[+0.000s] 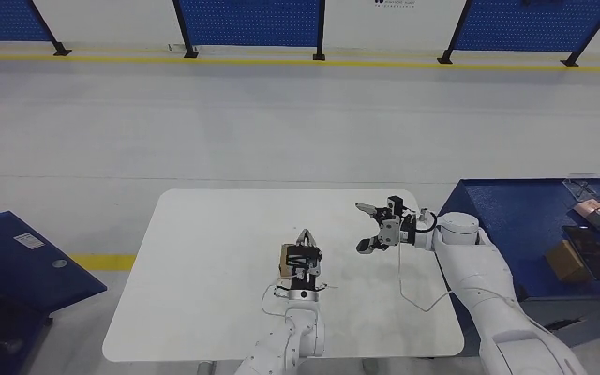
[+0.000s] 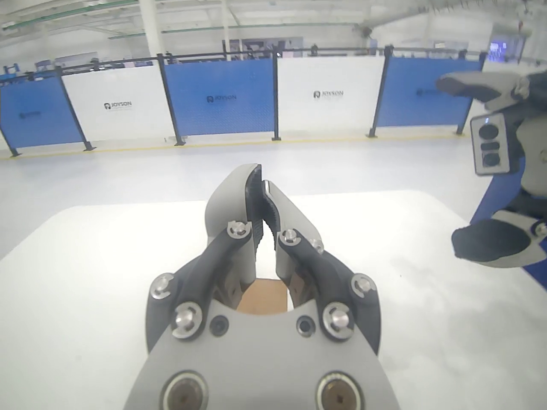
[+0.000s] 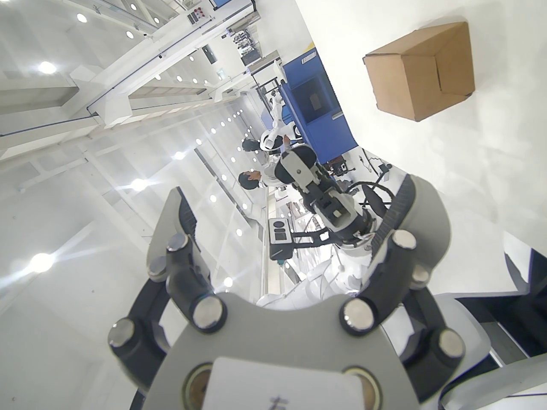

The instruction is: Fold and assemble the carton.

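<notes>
The left gripper (image 1: 306,236) is hovering low over the white rounded table (image 1: 206,281), its two ridged fingers pressed together on nothing. The small brown cardboard carton (image 3: 421,71) is sitting on the table just beside its palm and lower, on the side away from the right gripper (image 1: 360,227). The right gripper is hanging apart from the carton, with its jaws spread wide and facing the left gripper. The carton is looking largely formed, with flaps meeting on one face, so the step in hand is probably pressing the last flaps home. Doing that well is calling for one gripper bracing a wall while the other is pushing along the crease rather than at a corner. Open table is lying ahead of both grippers, while the table's near edge is running not far behind the left wrist.
</notes>
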You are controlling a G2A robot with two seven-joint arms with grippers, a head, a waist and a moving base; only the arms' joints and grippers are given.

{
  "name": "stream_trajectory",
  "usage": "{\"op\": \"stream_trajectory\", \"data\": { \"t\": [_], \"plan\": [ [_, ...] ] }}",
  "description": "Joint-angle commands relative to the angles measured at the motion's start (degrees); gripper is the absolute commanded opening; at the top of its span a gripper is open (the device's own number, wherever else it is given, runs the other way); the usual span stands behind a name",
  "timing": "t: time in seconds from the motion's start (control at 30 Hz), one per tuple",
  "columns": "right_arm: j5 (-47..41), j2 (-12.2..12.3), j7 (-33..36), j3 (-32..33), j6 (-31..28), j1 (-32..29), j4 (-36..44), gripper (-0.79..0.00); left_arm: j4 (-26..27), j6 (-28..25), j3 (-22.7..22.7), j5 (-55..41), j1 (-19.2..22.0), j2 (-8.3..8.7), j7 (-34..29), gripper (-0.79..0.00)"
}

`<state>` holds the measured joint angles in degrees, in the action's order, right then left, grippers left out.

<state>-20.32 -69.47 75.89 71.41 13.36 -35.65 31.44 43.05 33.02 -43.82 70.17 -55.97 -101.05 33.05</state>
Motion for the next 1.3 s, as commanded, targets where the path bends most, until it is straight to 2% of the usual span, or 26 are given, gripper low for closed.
{"op": "stream_trajectory", "data": {
  "t": [0.0, 0.1, 0.3, 0.47, 0.7, 0.97, 1.13, 1.27],
  "plan": [
    [0.0, 0.0, 0.0, 0.0, 0.0, 0.0, 0.0, 0.000, -0.9, -4.1, -0.2, 0.7, 2.0, 0.13, -7.9, -0.785],
    [0.0, 0.0, 0.0, 0.0, 0.0, 0.0, 0.0, 0.000, -2.3, -8.3, -1.4, 1.3, 4.4, 0.64, -15.8, -0.785],
    [0.0, 0.0, 0.0, 0.0, 0.0, 0.0, 0.0, 0.000, -2.7, -11.5, -3.2, 1.1, 4.3, 1.26, -21.4, -0.785],
    [0.0, 0.0, 0.0, 0.0, 0.0, 0.0, 0.0, 0.000, -1.7, -14.7, -5.2, 0.0, 2.9, 1.93, -22.5, -0.785],
    [0.0, 0.0, 0.0, 0.0, 0.0, 0.0, 0.0, 0.000, -1.1, -16.4, -6.6, 0.3, 1.2, 2.49, -23.5, -0.785],
    [0.0, 0.0, 0.0, 0.0, 0.0, 0.0, 0.0, 0.000, -1.7, -14.6, -6.9, 1.5, 1.1, 2.36, -25.6, -0.785],
    [0.0, 0.0, 0.0, 0.0, 0.0, 0.0, 0.0, 0.000, 1.4, -14.7, -7.9, 0.9, -0.3, 2.40, -20.9, -0.785],
    [0.0, 0.0, 0.0, 0.0, 0.0, 0.0, 0.0, 0.000, 1.0, -14.4, -7.9, 2.2, -0.6, 2.48, -23.3, -0.785]
  ]
}}
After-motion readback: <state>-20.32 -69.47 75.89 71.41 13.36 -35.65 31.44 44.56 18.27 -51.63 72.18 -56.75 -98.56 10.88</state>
